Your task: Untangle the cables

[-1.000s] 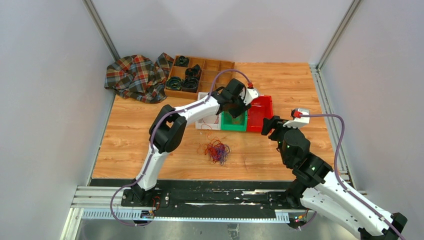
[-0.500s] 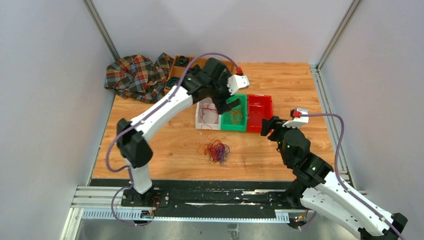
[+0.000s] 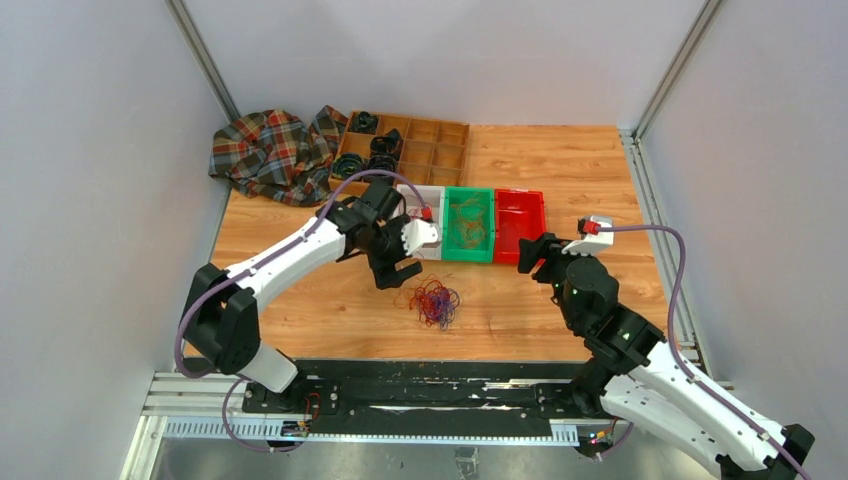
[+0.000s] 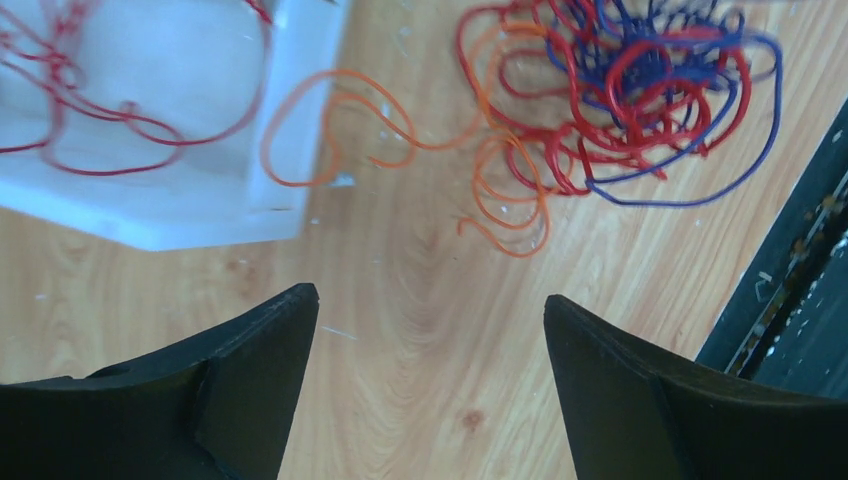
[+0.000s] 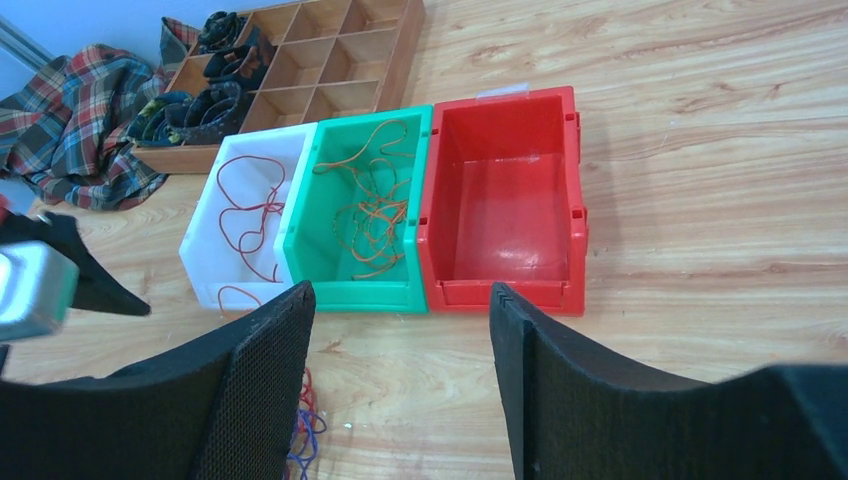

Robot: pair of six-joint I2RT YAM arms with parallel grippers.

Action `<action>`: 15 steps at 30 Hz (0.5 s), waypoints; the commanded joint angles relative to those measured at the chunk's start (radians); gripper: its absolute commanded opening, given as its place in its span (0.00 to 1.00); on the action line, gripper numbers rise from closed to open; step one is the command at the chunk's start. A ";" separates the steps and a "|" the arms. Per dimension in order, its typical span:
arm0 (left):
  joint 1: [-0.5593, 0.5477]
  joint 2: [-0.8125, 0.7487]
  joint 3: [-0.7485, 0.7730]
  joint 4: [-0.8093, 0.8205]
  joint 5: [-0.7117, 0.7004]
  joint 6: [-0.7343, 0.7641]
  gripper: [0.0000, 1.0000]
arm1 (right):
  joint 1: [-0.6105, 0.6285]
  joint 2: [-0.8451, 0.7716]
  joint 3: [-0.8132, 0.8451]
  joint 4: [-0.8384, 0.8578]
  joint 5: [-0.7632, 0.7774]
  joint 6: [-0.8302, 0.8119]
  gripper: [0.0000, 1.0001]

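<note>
Top view, bins: I've got a white bin (image 3: 428, 196), a green bin (image 3: 468, 258) and a red bin (image 3: 521, 195) touching side by side mid-table. Orange cables (image 3: 466, 222) lie in the green one.
Top view, tray: behind them is a wooden divider tray (image 3: 432, 152), with black coils (image 3: 381, 152) in its left compartments.
Top view, task: the tangle of cables (image 3: 434, 301), red and blue, sits on the table in front of the bins, just beside the left gripper (image 3: 390, 274).
Top view, hidden: my left wrist covers much of the white bin, so I can't read its contents here.
Top view, surroundings: there's a plaid cloth (image 3: 270, 150) at the far left, and the right gripper (image 3: 533, 254) is near the red bin's front.
Left wrist, tool: jaws spread wide, nothing between them, bare wood below.
Left wrist, task: the tangle is ahead to the right. An orange loop (image 4: 335, 135) reaches the white bin's corner, and a blurred red cable (image 4: 100, 140) lies inside that bin.
Left wrist, cut off: the tangle runs off the top edge. A black rail (image 4: 790, 300) is on the right.
Right wrist, tool: jaws apart, holding nothing.
Right wrist, bins: red loops in the white bin, orange strands in the green, and the red bin's glossy floor is showing.
Right wrist, cut off: only a scrap of the tangle peeks in at the bottom edge.
</note>
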 commanded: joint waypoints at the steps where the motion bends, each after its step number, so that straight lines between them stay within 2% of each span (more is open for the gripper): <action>1: 0.003 -0.041 -0.104 0.190 0.052 0.063 0.85 | -0.020 0.008 0.012 -0.002 -0.023 0.025 0.64; 8: 0.035 0.074 -0.067 0.370 -0.060 -0.022 0.68 | -0.021 0.013 0.007 -0.018 -0.037 0.036 0.62; 15: 0.065 0.071 -0.080 0.325 0.064 -0.059 0.65 | -0.020 0.017 -0.001 -0.020 -0.031 0.035 0.63</action>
